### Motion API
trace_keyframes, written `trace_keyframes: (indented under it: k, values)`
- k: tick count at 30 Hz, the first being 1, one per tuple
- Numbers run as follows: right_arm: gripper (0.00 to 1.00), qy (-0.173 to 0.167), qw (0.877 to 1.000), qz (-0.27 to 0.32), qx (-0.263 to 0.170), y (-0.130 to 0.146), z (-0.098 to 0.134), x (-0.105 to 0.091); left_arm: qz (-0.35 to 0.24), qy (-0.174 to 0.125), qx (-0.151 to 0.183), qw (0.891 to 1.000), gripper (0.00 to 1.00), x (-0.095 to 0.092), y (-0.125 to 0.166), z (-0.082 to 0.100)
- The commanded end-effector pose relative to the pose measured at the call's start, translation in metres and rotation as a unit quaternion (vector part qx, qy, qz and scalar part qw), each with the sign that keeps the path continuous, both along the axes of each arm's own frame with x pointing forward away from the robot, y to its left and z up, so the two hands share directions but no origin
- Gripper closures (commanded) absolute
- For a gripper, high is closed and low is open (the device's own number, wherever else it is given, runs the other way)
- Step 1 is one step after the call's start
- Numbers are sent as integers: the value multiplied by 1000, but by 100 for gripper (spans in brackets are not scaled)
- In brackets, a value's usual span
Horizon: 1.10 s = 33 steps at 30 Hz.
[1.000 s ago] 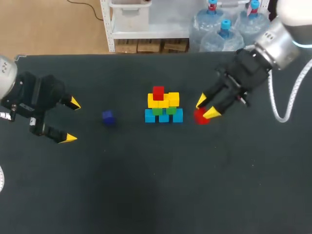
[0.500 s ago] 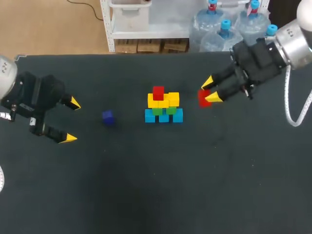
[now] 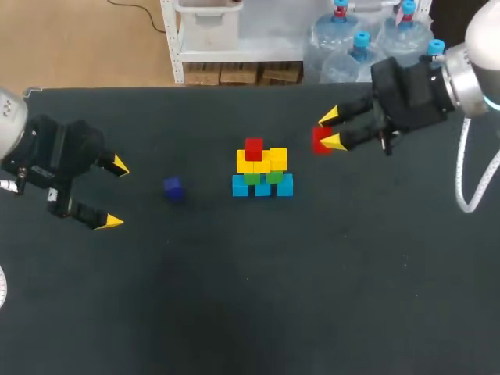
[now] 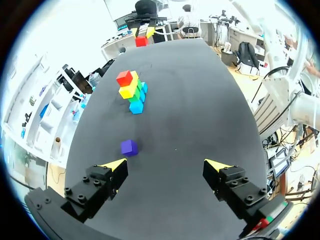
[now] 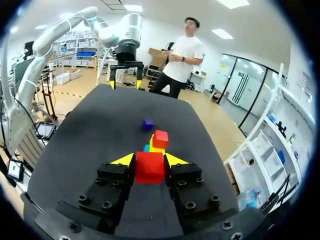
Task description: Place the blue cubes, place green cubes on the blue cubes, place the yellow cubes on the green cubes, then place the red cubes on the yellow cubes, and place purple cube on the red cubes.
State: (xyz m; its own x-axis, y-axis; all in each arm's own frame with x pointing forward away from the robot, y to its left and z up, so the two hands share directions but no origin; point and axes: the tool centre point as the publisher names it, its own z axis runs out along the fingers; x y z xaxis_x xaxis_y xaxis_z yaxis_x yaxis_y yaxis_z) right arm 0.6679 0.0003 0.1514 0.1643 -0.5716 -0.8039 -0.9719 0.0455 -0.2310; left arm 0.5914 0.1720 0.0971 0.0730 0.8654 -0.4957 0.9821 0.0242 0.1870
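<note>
Two robot arms reach over a black table (image 3: 328,297) from opposite sides, with a small stack (image 3: 262,168) of coloured cubes near its middle. At the bottom of the stack is a row of blue cubes (image 3: 262,187). Green cubes (image 3: 251,177) sit on them and yellow cubes (image 3: 266,162) lie across the green ones. One red cube, the top red cube (image 3: 254,148), rests on the yellow layer toward its left end, and the yellow cube at the right end has nothing on it. The right gripper (image 3: 330,129) comes in from the right rear of the table, its fingers pointing left toward the stack. It is clenched on a second red cube, the held red cube (image 3: 320,141). The right wrist view shows that cube pressed between the two yellow-tipped fingers, one against each side. The held red cube is to the right of the stack and slightly nearer the far edge, apart from it and touching no other cube. A purple cube (image 3: 173,188) lies alone on the table to the left of the stack, between it and the left arm, and touches nothing else. The left gripper (image 3: 114,194) is at the left side of the table, well apart from the purple cube. Its fingers are spread wide and hold nothing, and in the left wrist view the purple cube lies ahead of them.
</note>
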Motion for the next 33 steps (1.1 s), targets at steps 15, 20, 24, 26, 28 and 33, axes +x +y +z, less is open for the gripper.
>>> trace_keyframes:
  k: [15, 20, 24, 26, 28, 33]
  values:
    - [100, -3, 1000, 28, 12, 45, -14, 28, -3, -2, -4, 1000, 0, 0, 2, -1]
    - [100, -1, 999, 33, 13, 55, -20, 33, -3, -2, -4, 1000, 0, 0, 2, -1]
    - [100, 0, 999, 37, 16, 60, -24, 36, -3, -2, -4, 1000, 0, 0, 2, -1]
    - [100, 0, 999, 40, 17, 63, -27, 37, -3, -2, -4, 1000, 0, 0, 2, -1]
    - [100, 1, 999, 42, 18, 66, -29, 38, -3, -2, -4, 1000, 0, 0, 2, -1]
    - [100, 2, 999, 44, 20, 71, -33, 41, -3, -2, -4, 1000, 0, 0, 2, -1]
